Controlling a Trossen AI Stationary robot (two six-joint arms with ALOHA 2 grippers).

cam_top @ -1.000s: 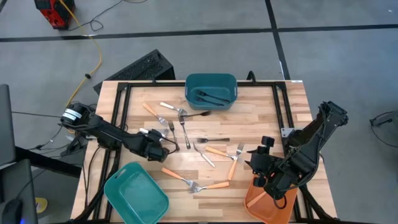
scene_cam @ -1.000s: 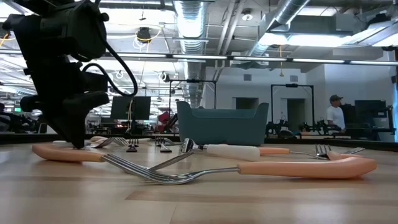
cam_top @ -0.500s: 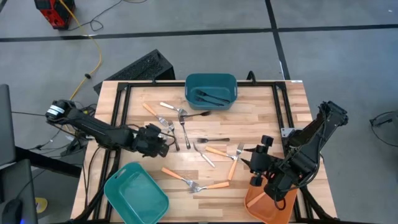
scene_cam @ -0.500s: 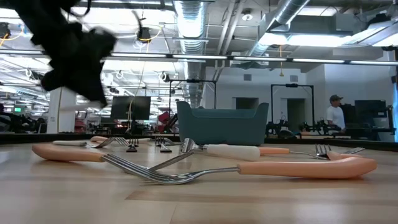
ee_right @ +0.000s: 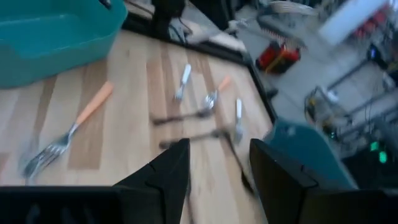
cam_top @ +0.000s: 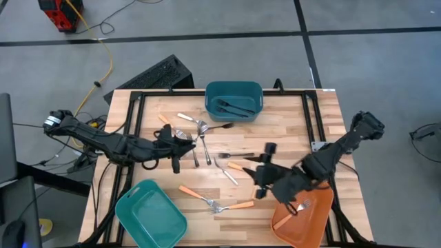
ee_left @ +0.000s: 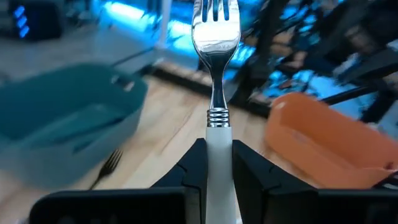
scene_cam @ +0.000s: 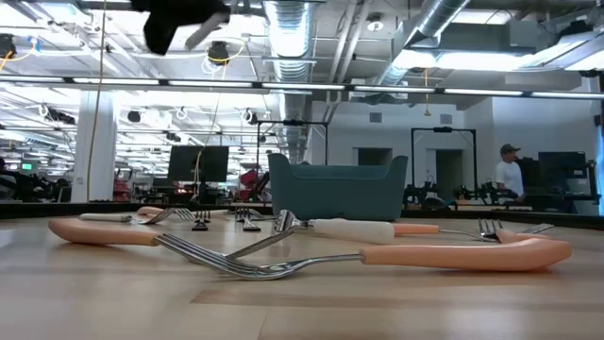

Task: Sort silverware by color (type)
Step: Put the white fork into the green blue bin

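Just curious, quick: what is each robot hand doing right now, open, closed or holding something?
Left hand: closed on a white-handled fork.
Right hand: open, holding nothing.

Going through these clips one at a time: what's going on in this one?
A two-armed robot is sorting silverware into bins. The left gripper is shut on a white-handled fork, lifted above the table. The right gripper hangs open and empty over the table's middle, beside the orange bin, which holds one piece. Dark pieces lie in the dark teal bin; the light teal bin looks empty. Several forks lie loose.
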